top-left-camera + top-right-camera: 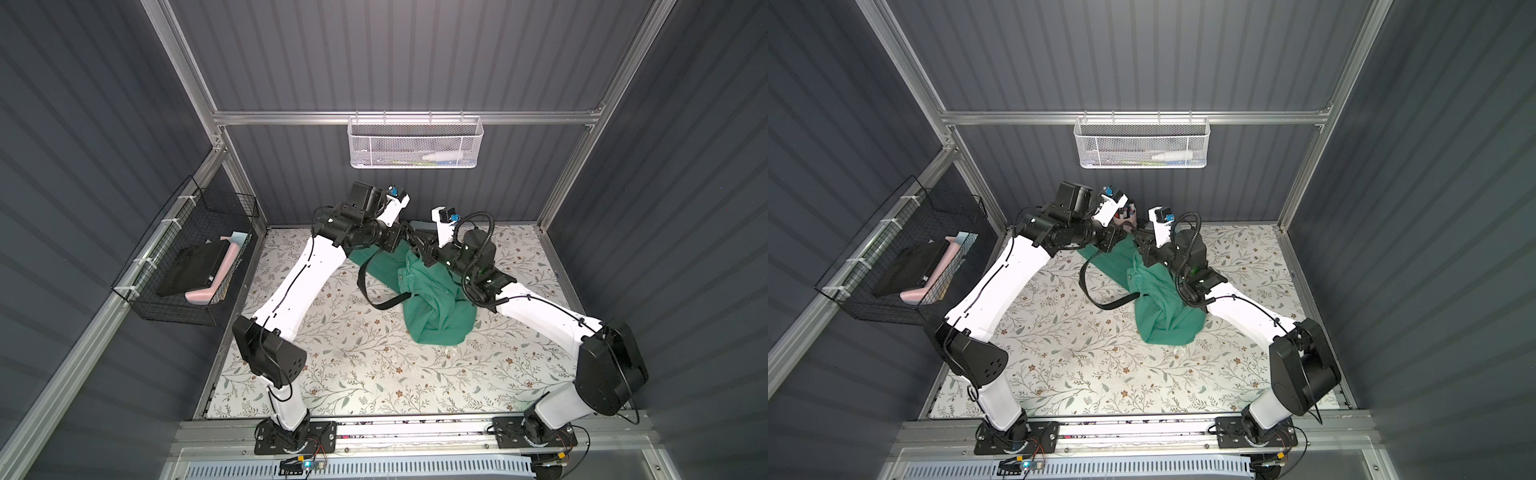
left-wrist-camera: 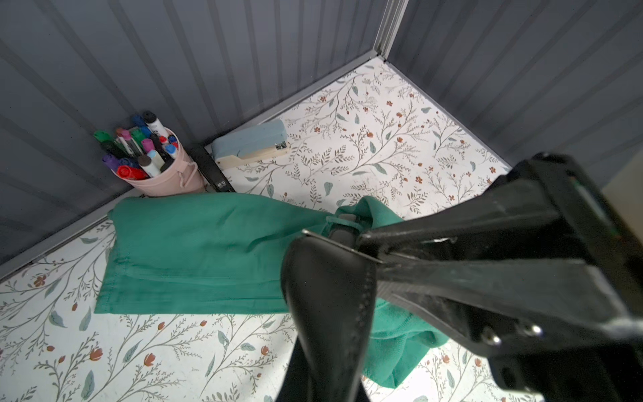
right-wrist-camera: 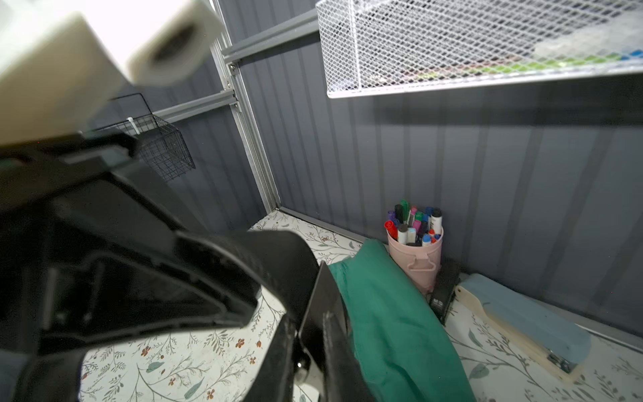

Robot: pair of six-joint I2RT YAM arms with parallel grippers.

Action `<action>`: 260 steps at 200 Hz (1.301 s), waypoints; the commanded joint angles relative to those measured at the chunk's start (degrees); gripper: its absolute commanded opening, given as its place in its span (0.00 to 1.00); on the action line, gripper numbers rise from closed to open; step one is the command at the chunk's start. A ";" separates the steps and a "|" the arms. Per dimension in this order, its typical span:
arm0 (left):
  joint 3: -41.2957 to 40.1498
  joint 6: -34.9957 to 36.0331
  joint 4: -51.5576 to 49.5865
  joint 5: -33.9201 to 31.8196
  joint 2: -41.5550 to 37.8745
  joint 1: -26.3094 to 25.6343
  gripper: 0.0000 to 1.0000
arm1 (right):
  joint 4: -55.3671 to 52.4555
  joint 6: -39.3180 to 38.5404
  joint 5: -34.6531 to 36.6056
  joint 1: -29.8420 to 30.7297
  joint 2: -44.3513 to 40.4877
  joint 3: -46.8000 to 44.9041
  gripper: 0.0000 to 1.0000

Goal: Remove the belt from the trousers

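Soft, even light from above fills both top views, leaving only faint shadows on the table (image 1: 374, 374). In the wrist views straight lines bow toward the edges and the closest black parts blur. The belt (image 2: 327, 306) glints, and the basket (image 3: 452, 41) shades the wall (image 3: 487, 139) beneath it.

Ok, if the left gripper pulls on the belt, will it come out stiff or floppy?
Likely floppy: the belt sags in a slack curve between the left gripper and the trousers. Its glossy face may slip in the shut jaws. Threaded through a belt loop, it may drag the soft trousers along.
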 commanded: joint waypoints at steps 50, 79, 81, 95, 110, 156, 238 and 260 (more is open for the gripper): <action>2.55 -1.28 11.70 5.77 -10.87 0.45 0.00 | -13.94 2.09 3.35 -2.70 4.50 -3.05 0.13; 2.50 -1.72 12.67 6.02 -11.39 0.53 0.00 | -14.16 1.81 3.42 -2.70 5.05 -3.14 0.16; 2.43 -1.77 12.68 6.00 -11.40 0.58 0.00 | -14.11 1.81 3.40 -2.76 5.12 -3.14 0.16; 2.50 -2.09 12.93 6.25 -11.62 0.62 0.00 | -14.18 1.94 3.45 -2.71 5.47 -3.30 0.16; 2.37 -2.42 13.35 6.50 -11.91 0.62 0.00 | -14.27 2.16 3.58 -2.74 5.74 -3.47 0.15; 2.18 -3.22 15.00 7.30 -13.10 0.71 0.00 | -14.34 2.60 3.68 -3.03 6.77 -3.67 0.12; 1.57 -4.71 17.40 8.61 -15.26 0.73 0.00 | -14.36 3.04 3.80 -3.42 7.47 -4.46 0.17; 1.59 -4.98 17.71 8.81 -15.84 0.73 0.00 | -14.37 3.29 3.79 -3.65 7.77 -4.64 0.16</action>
